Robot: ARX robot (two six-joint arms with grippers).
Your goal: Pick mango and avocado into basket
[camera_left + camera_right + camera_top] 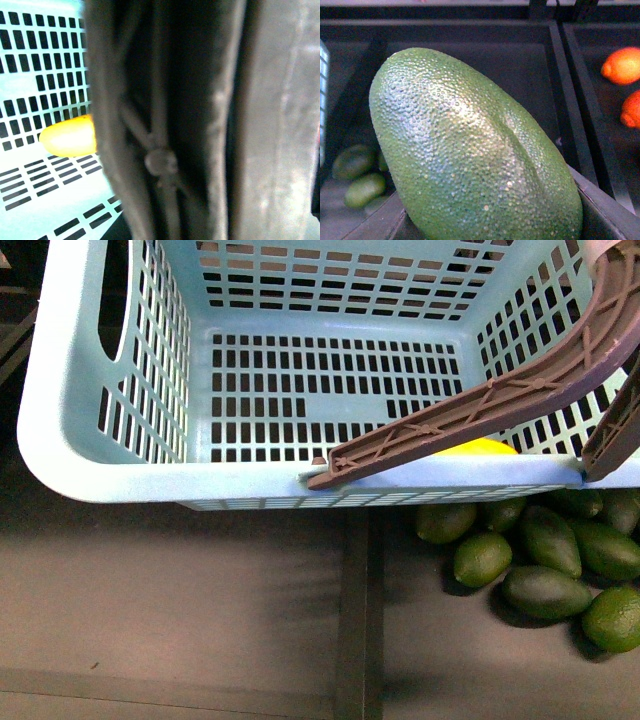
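The pale teal basket fills the upper front view, its brown handle slanting across the near right corner. A yellow mango lies inside on the slotted floor, mostly hidden behind the handle; the left wrist view shows its rounded end, the mango. My left gripper is shut on the basket handle, which blocks most of that view. My right gripper is shut on the avocado, a pebbled green fruit filling the right wrist view. Neither gripper shows in the front view.
Several loose avocados lie in a dark bin below the basket's near right corner. Dark bin dividers run under the basket. The right wrist view shows two more avocados, orange fruits in a neighbouring bin, and the basket's edge.
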